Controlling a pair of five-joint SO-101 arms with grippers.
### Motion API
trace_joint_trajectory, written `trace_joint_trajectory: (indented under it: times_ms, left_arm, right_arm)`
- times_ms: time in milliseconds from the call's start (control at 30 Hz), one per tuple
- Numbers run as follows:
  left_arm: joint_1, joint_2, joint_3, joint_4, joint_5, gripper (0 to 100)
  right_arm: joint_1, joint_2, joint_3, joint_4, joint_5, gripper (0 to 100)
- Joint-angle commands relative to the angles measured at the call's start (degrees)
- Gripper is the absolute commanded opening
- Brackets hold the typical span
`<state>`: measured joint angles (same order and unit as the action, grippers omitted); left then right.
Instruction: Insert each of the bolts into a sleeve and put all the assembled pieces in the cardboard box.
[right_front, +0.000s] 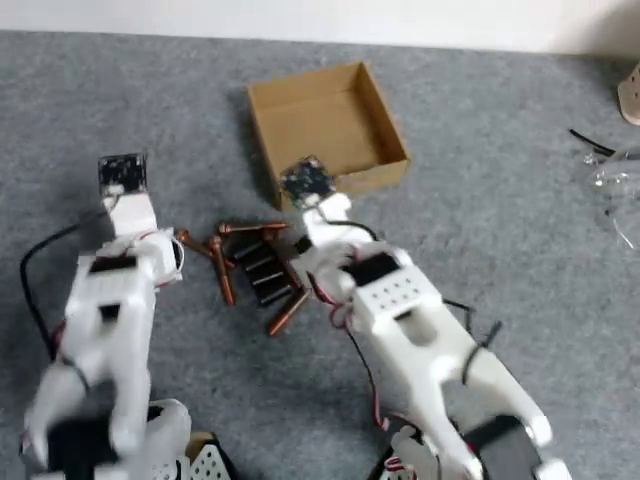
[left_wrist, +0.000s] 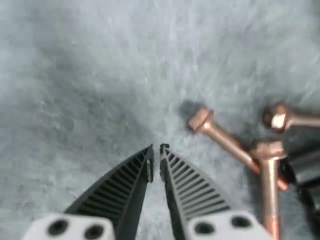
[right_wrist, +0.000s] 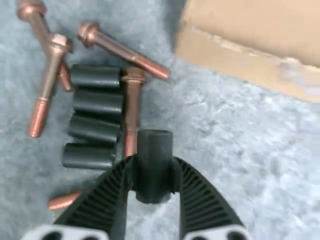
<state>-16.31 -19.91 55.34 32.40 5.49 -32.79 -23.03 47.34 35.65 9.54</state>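
Note:
My right gripper (right_wrist: 152, 164) is shut on a black sleeve (right_wrist: 154, 142), held upright just above the grey carpet. Close beyond it, several more black sleeves (right_wrist: 94, 117) lie side by side in a row, with several copper bolts (right_wrist: 122, 50) scattered around them, one bolt (right_wrist: 131, 107) along the row's side. The cardboard box (right_wrist: 250, 45) sits just past them. My left gripper (left_wrist: 156, 150) is slightly open with nothing in it, low over bare carpet. A bolt head (left_wrist: 201, 120) lies a little beyond its tips. From above, the bolts and sleeves (right_front: 255, 265) lie between the two arms.
The open cardboard box (right_front: 385, 125) stands behind the pile, and nothing shows inside it. Clear plastic pieces and a cable (right_front: 610, 165) lie at the far right edge. Grey carpet (right_front: 500, 230) covers the whole surface.

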Motion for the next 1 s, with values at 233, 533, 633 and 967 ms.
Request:
trace_joint_trajectory:
  times_ms: [233,533,633,967]
  left_arm:
    - [15.0,13.8,-21.4,20.7,0.4,5]
    - [16.6,12.1,-21.2,21.4,11.0,12]
    - [18.0,11.9,-21.1,21.5,10.9,18]
    - [17.4,12.5,-19.6,19.8,11.0,14]
  right_arm:
    - [4.3,-13.9,10.6,-5.3,-0.7,0.3]
    - [4.4,-8.4,11.5,-7.1,-0.3,0.3]
    - [4.4,-7.7,11.5,-7.1,-0.3,0.4]
    - [4.4,-7.5,11.5,-7.1,-0.3,0.4]
